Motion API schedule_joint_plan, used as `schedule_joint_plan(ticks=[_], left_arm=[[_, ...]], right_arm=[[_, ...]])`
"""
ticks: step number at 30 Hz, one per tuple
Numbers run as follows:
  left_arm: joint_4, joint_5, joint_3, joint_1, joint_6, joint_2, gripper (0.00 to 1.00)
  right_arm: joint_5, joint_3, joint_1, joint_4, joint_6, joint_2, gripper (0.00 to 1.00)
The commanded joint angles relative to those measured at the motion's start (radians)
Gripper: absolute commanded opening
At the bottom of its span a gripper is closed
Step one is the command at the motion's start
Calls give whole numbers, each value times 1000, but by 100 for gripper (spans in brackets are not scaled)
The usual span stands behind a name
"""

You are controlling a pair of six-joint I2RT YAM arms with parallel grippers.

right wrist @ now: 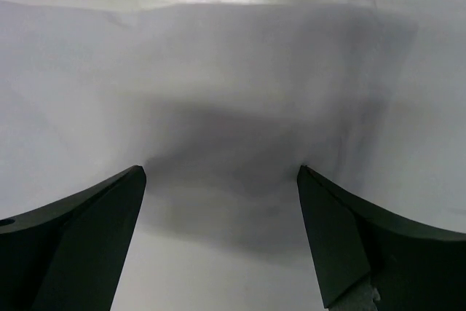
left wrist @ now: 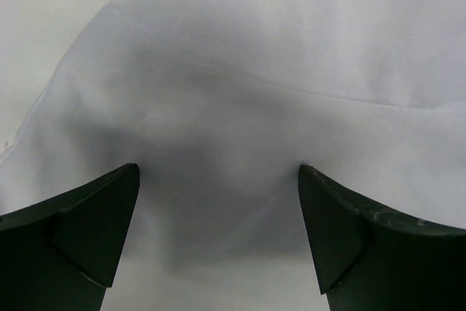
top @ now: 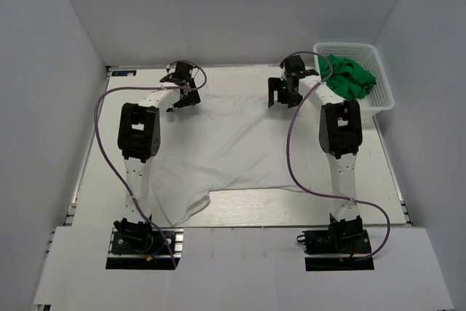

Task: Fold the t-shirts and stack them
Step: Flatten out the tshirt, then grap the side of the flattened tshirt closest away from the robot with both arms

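The plain white thin cloth t-shirt (top: 226, 151) lay flat on the table (top: 291, 205), bright green shirts (top: 349, 78) heaped in the white plastic lattice basket (top: 382, 96), and with left gripper (left wrist: 218, 180) and right gripper (right wrist: 220, 176) gaping wide over its far edge, a shallow pinch risked snagging one layer only.

— What is the table (top: 251, 207) like?
— A pale, plain worktop, walled in white on three sides.
— And what lies on it?
— A white t-shirt (top: 233, 143), spread out flat over the middle. It reaches almost to the far edge, and one part trails toward the near left corner.
— Anything else?
— A white lattice basket (top: 384, 85) in the far right corner, just beside the shirt's edge. The left arm base (top: 142, 238) and right arm base (top: 338, 242) sit on the near edge.
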Motion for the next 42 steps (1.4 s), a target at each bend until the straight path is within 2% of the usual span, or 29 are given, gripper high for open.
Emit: schedule_joint_plan(ticks=[1,4,6,10,13,16,17,18,20,23,24,26,27,28,29,31,32,33,34,38,42], left_arm=[[-24,16,66,2,31,72,100],[-42,16,201,11,53,163,100],[-53,25,282,11,67,218,100],[-44,62,532,20,97,355,100],[-16,37,621,31,119,396,100],[28,89,613,54,133,352,100],[28,89,613,54,143,309,100],[39,106,613,54,154,288,100],[25,141,613,54,154,210,100],[-2,155,510,54,154,84,100],[-3,155,414,54,133,-24,100],[-48,155,306,45,95,-138,100],[-64,143,181,45,52,-197,100],[-103,134,115,32,26,-314,100],[-139,134,58,32,-4,-367,100],[-227,180,-131,32,-115,-468,100],[-228,228,-271,32,-136,-569,100],[-228,249,-339,32,-136,-619,100],[-242,267,-398,23,-154,-663,100],[-364,307,-686,23,-211,-867,100],[-406,393,-909,23,-258,-1004,100]], right_arm=[[-22,78,-12,-32,-5,101,90],[0,242,-18,-51,-10,190,90],[7,292,-28,-45,-5,240,90],[-29,365,-73,100,36,279,90],[-109,402,-107,200,30,255,90],[-109,438,-103,191,-52,202,90],[-118,421,-98,207,-107,180,90],[-134,401,-92,216,-111,99,90],[-163,329,-83,224,-138,41,90],[-171,241,-54,196,-155,-119,90],[-171,185,-43,196,-146,-178,90],[-190,77,-32,193,-102,-262,90],[-189,0,-23,192,-59,-291,90],[-186,-74,-17,182,-44,-368,90],[-190,-110,-11,161,-33,-390,90],[-180,-292,3,161,26,-499,90],[-177,-397,3,196,36,-532,90],[-171,-450,8,213,70,-561,90],[-171,-542,9,228,76,-659,90],[-99,-768,2,273,127,-836,90],[-76,-892,0,270,154,-924,90]])
